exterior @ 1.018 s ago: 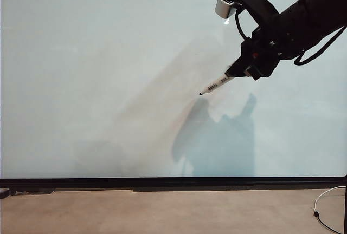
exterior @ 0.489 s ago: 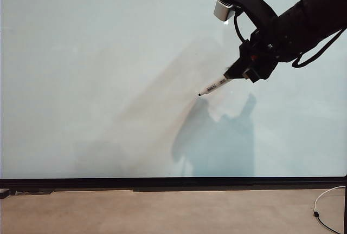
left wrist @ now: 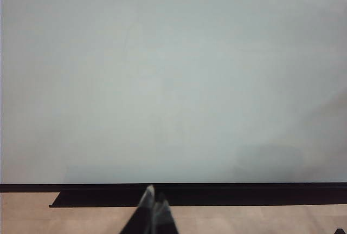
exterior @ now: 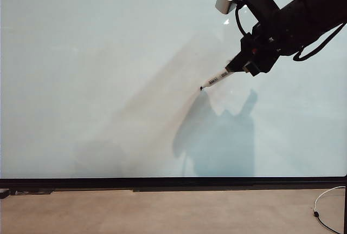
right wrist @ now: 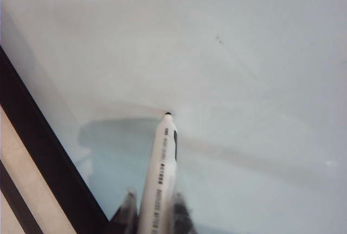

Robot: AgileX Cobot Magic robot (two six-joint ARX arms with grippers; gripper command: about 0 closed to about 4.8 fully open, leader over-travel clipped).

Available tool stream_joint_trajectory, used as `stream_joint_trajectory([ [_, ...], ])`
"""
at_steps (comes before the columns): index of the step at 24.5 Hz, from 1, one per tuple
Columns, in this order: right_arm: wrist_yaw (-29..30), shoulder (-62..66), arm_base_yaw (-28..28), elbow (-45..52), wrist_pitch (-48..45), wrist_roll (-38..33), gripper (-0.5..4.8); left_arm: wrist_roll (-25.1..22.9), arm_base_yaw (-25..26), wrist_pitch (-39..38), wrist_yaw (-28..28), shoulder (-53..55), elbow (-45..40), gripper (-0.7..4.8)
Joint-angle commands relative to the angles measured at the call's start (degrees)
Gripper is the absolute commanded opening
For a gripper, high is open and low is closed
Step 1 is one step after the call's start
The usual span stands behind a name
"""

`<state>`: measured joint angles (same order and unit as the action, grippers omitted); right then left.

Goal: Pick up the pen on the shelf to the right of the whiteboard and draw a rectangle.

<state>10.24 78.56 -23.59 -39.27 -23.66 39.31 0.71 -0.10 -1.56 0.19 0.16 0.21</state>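
The white pen (exterior: pixel 216 78) with dark print sticks out down and to the left from my right gripper (exterior: pixel 236 66), which is shut on its barrel at the upper right of the whiteboard (exterior: pixel 108 71). Its black tip sits at or very near the board surface; contact cannot be told. The right wrist view shows the pen (right wrist: pixel 161 174) between the two fingers of the right gripper (right wrist: pixel 156 204), tip toward the board. No rectangle shows on the board. My left gripper (left wrist: pixel 154 199) sits low in front of the board's black bottom edge (left wrist: pixel 217 188), its jaws together and empty.
A black ledge (exterior: pixel 173 183) runs along the board's bottom edge, with the tan surface (exterior: pixel 162 212) below it. A thin white cable (exterior: pixel 325 201) loops at the lower right. The right arm's shadow (exterior: pixel 217 136) falls on the board.
The right gripper and pen have shifted slightly up and to the right; the pen tip now sits a little higher on the board. The left gripper shows in no earlier frame.
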Motion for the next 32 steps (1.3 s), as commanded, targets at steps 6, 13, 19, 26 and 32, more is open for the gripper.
stream_joint_trajectory([
  [6,-0.26,-0.76,0.0,-0.26,-1.99,-0.04,-0.05,-0.26,-0.02,0.35,0.0,0.02,0.15,-0.04],
  [13,-0.31,-0.74,0.0,-1.05,-2.45,-0.02,-0.05,-0.26,-0.02,0.35,0.02,0.02,0.17,-0.04],
  [19,-0.28,-0.74,0.0,-3.17,-1.03,0.42,-0.05,-0.26,0.0,0.35,0.02,0.02,0.17,-0.04],
  [26,-1.05,-0.74,0.0,-3.21,-0.61,0.42,-0.05,-0.26,-0.02,0.35,0.02,0.02,0.17,-0.04],
  [32,-1.11,-0.81,0.0,-3.21,-0.59,0.5,-0.05,-0.26,0.0,0.35,0.02,0.02,0.17,-0.04],
])
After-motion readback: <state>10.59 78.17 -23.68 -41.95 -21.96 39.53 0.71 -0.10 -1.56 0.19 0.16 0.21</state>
